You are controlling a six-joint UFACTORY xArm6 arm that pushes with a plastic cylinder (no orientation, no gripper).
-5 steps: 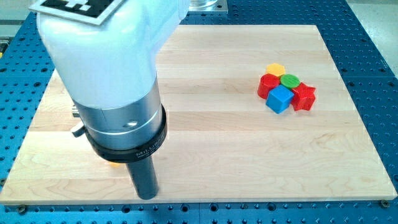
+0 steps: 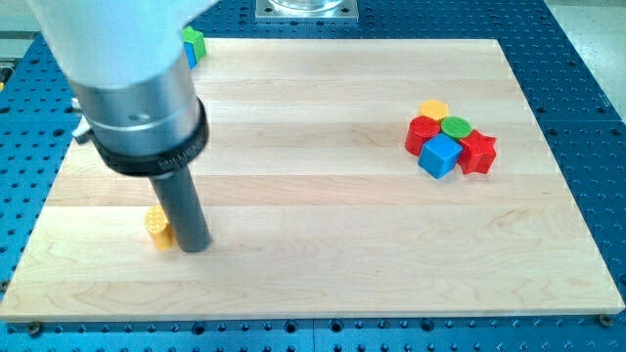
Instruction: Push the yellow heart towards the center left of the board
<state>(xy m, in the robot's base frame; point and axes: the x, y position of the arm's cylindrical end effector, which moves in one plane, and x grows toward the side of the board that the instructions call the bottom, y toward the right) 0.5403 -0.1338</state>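
Observation:
The yellow heart (image 2: pixel 156 227) lies near the board's lower left, partly hidden behind my rod. My tip (image 2: pixel 195 246) rests on the board just to the right of the heart, touching or almost touching it. The arm's grey body fills the view's upper left.
A green block (image 2: pixel 194 42) shows at the board's top left edge beside the arm. At the right sits a cluster: a yellow hexagon block (image 2: pixel 433 109), a green round block (image 2: pixel 456 125), a red block (image 2: pixel 422 134), a blue cube (image 2: pixel 440 155) and a red star block (image 2: pixel 478 153). The wooden board (image 2: pixel 323 235) ends near the view's bottom.
The arm has moved up and to the left. My tip has gone from the board's bottom edge to beside the yellow heart, which now shows more. The green block has come into view.

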